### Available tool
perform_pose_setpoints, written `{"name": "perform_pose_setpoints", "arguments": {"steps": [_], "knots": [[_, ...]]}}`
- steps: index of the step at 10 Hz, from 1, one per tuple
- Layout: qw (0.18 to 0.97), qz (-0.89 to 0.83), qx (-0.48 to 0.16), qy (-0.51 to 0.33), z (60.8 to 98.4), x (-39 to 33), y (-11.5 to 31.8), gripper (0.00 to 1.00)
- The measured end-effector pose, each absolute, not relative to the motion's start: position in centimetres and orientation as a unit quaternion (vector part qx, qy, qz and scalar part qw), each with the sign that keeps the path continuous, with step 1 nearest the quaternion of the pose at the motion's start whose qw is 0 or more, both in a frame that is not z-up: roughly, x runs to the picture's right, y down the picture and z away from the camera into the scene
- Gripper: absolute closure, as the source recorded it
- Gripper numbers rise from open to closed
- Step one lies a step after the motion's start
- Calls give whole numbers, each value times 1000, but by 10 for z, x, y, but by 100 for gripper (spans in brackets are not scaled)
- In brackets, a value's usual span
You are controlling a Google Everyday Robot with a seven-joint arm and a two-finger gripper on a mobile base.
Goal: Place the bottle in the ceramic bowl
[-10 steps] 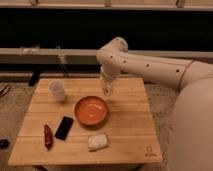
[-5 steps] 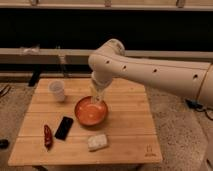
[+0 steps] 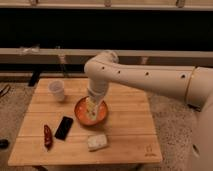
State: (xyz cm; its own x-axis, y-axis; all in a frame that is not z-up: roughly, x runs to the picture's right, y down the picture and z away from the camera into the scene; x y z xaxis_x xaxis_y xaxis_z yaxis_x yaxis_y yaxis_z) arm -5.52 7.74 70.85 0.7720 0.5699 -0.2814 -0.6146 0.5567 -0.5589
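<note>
Nearest, along the front of the wooden bench: a flat whitish block, and off to its left a red pepper-like thing beside a black slab, all well apart from the work.

Mid-bench: the ceramic bowl, orange-red, sitting flat. Held well above it, the gripper at the end of the white arm reaching in from the right. The pale shape over the bowl, the gripper's own fingers; the bowl itself empty. Cannot tell how wide the jaws stand, nor whether gripping anything or free.

Judged as the opening step, whether or not anything is held. Next move calls for spreading the jaws, still above the bowl.

Farther back on the left, a white cup, upright. Beyond the bench: speckled grey floor, a pale rail running across, dark panels behind.
</note>
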Motion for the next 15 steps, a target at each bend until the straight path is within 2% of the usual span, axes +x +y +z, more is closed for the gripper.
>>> {"name": "perform_pose_setpoints", "arguments": {"steps": [1,3,8,15], "knots": [[880,328,-340,41,719,-60,81,56],[878,327,-346,45,735,-64,76,39],[884,328,-330,42,752,-70,47,37],[890,329,-314,38,757,-68,36,37]]}}
